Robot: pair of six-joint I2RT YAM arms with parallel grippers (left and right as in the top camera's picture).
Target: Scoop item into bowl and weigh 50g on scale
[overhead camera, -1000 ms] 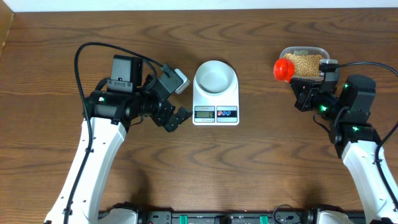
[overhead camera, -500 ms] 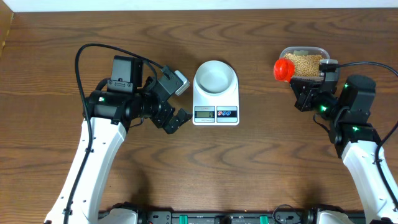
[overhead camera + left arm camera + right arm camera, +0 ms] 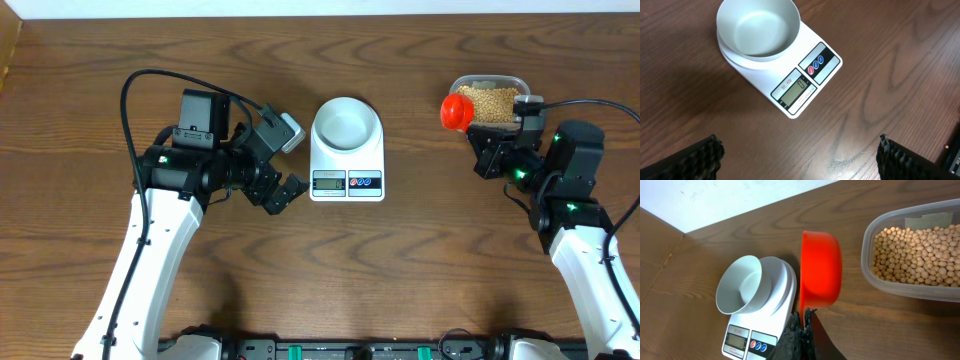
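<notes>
Overhead: nothing has moved this past second; the empty bowl [image 3: 346,124] sits on the scale [image 3: 347,182]. Left wrist: your left gripper [image 3: 799,150] hangs wide open, holding nothing. Right wrist: your right gripper [image 3: 804,320] pinches a red scoop [image 3: 821,267] near the beans [image 3: 912,255], so scooping likely has yet to start.

Dark wood-grain table [image 3: 420,260], white backdrop [image 3: 730,195]

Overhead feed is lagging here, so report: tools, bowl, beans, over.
Left tool open, empty, beside scale. Right tool shut on red scoop handle, scoop next to container. Bowl empty on scale, beans in container. Nothing between scoop and bowl.
</notes>
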